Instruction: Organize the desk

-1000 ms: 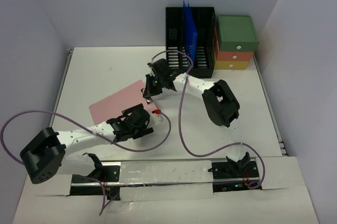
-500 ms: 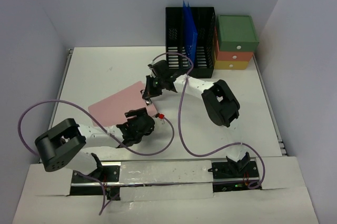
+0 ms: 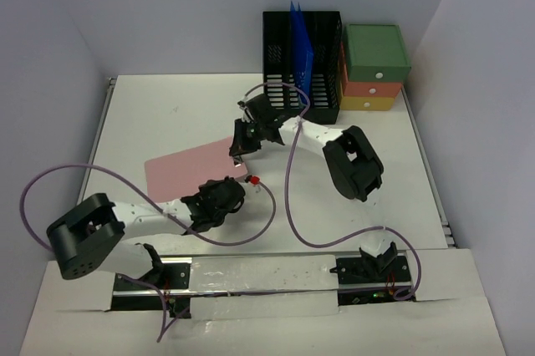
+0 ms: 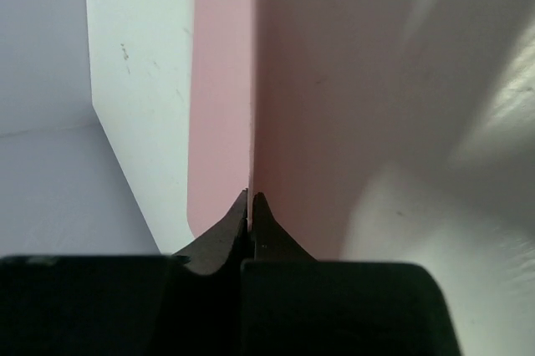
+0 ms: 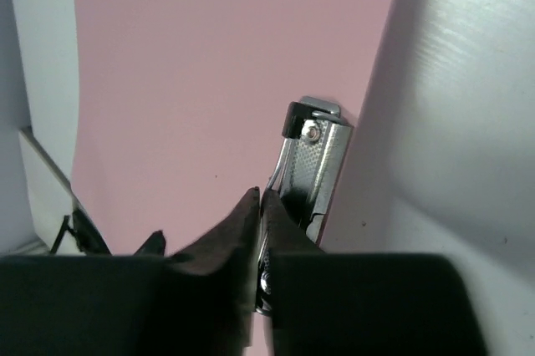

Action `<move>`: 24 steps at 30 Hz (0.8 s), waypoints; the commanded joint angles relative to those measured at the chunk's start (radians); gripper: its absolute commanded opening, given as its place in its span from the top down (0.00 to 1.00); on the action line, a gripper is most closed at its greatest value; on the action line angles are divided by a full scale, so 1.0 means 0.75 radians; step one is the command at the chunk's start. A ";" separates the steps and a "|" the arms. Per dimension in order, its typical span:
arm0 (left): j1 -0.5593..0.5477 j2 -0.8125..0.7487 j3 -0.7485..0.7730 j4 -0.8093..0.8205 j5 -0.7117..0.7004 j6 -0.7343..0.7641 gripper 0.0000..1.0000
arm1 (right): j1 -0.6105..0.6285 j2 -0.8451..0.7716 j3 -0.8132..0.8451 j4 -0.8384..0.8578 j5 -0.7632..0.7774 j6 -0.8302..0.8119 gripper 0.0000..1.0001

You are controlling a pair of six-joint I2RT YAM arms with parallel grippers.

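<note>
A pink clipboard point(image 3: 188, 170) lies on the white desk point(image 3: 150, 114), left of centre. My left gripper point(image 3: 216, 189) is at the board's near right edge, jaws shut on that thin edge; in the left wrist view the pink clipboard point(image 4: 334, 80) runs edge-on straight into the left gripper point(image 4: 251, 195). My right gripper point(image 3: 241, 149) is at the board's far right corner. In the right wrist view the right gripper point(image 5: 261, 191) has its jaws nearly together around the wire of the metal clip point(image 5: 318, 164) on the pink clipboard point(image 5: 209, 80).
A black slotted file rack point(image 3: 288, 38) holding a blue folder point(image 3: 299, 47) stands at the back, with a green, orange and yellow drawer unit point(image 3: 376, 68) to its right. A small red object point(image 3: 249, 180) lies by the left gripper. Purple cables point(image 3: 288, 197) loop over the desk.
My left gripper has gone from open to shut on the clipboard's near edge, and the left arm's elbow has swung. The board has turned slightly. The right gripper stays at the clip.
</note>
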 commanded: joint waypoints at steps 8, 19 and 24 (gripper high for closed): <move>0.532 -0.302 0.461 -0.419 0.576 -0.234 1.00 | -0.092 -0.503 0.118 -0.059 0.112 -0.136 0.39; 0.962 -0.251 0.879 -0.587 0.923 -0.702 1.00 | 0.150 -0.794 -0.155 0.162 0.996 -0.123 0.37; 1.150 -0.189 1.007 -0.680 1.071 -1.007 1.00 | 0.501 -0.692 -0.167 0.368 1.337 -0.272 0.36</move>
